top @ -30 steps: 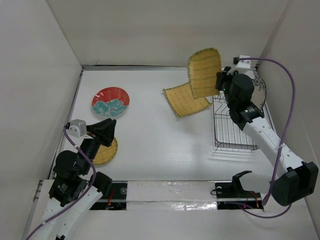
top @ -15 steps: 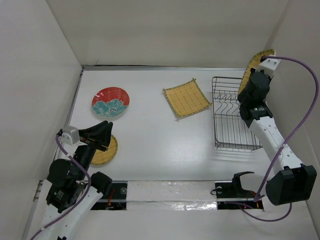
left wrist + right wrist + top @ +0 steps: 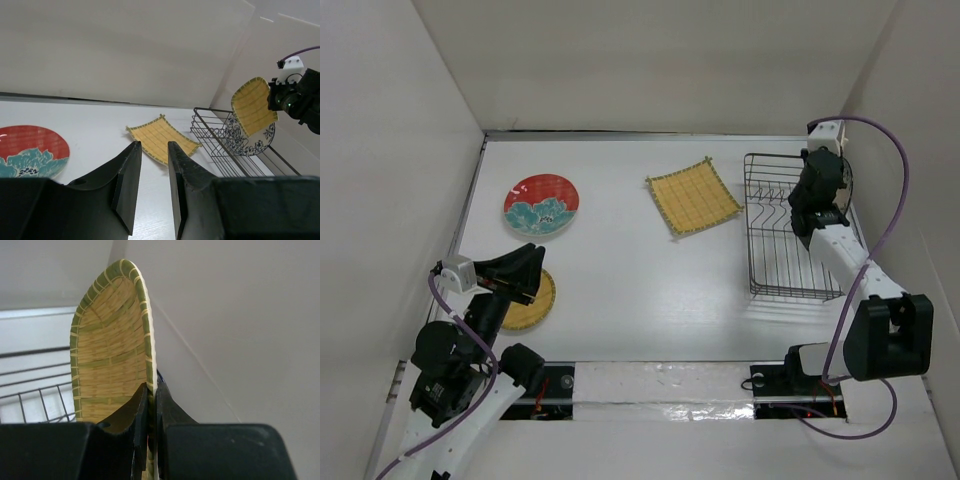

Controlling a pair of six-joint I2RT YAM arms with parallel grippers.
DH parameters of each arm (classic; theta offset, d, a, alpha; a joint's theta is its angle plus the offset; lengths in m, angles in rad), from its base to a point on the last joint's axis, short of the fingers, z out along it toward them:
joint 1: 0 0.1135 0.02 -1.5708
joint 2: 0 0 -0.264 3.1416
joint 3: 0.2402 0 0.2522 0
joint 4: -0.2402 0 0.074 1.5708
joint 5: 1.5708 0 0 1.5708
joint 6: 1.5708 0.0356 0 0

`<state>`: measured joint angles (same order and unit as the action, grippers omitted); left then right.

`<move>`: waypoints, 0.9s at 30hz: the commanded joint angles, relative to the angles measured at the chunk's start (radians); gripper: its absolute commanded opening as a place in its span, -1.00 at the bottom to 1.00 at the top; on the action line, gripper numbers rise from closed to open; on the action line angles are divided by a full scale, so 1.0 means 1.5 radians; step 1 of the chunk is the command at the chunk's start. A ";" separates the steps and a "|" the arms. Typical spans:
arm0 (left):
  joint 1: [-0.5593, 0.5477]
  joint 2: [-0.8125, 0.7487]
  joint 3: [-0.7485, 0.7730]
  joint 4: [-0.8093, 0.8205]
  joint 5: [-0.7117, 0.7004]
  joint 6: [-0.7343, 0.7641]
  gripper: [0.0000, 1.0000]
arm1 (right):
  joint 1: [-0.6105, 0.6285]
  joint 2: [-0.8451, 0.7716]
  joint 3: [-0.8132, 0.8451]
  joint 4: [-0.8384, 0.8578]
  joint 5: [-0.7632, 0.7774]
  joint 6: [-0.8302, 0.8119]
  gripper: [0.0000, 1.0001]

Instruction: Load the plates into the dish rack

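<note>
Bamboo round plate (image 3: 532, 303): it lies flat just below your left gripper (image 3: 153, 145) and is not touched.
Left jaws: they stand a narrow gap apart with nothing between them. Keep them off the table while the right side works.
Red plate (image 3: 541, 204): it lies flat, well ahead of the left jaws, with open table all round it.
Square bamboo plate (image 3: 693, 197): it lies flat between your two grippers, with its right corner near the left wall of the dish rack (image 3: 751, 230).
Right jaws: your right gripper (image 3: 151, 390) is pinched on the rim of the rounded-square bamboo plate (image 3: 112, 350), which stands on edge over the rack's right side.
Step in hand: keep that plate upright and line its edge with a free gap between prongs. Lower it straight, and release only once it is seated.
White patterned plate (image 3: 247, 137): it already leans in the rack just beneath the held plate, so choose a slot beside it.
Room: the side wall is close on the right of the jaws, so come down from above, not sideways.
</note>
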<state>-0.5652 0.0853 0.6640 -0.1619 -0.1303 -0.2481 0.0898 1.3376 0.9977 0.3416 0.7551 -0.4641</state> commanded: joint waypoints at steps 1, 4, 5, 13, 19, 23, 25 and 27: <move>-0.007 -0.007 0.003 0.022 -0.003 -0.004 -0.51 | -0.031 -0.017 -0.012 0.046 -0.021 -0.005 -1.00; -0.007 -0.011 0.003 0.020 -0.009 -0.004 -0.51 | -0.050 -0.018 -0.011 0.011 -0.037 0.021 -1.00; -0.007 -0.012 0.003 0.020 -0.009 -0.004 -0.51 | -0.050 -0.014 -0.006 -0.010 -0.044 0.025 -1.00; -0.007 -0.023 0.003 0.019 -0.009 -0.004 -0.51 | -0.059 -0.012 0.001 -0.045 -0.051 0.012 -1.00; -0.007 -0.027 0.003 0.017 -0.010 -0.005 -0.51 | -0.053 0.000 -0.028 -0.035 -0.053 0.001 -1.00; -0.007 -0.026 0.002 0.018 -0.009 -0.005 -0.51 | -0.047 0.003 -0.036 -0.025 -0.057 -0.017 -1.00; -0.007 -0.026 0.003 0.017 -0.010 -0.005 -0.51 | -0.047 0.005 -0.038 -0.019 -0.057 -0.039 -1.00; -0.007 -0.026 0.003 0.017 -0.009 -0.006 -0.50 | -0.047 0.011 -0.031 -0.013 -0.047 -0.053 -1.00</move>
<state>-0.5686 0.0612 0.6640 -0.1692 -0.1398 -0.2493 0.0143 1.3472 0.9382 0.2272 0.6685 -0.4816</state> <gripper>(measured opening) 0.248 0.102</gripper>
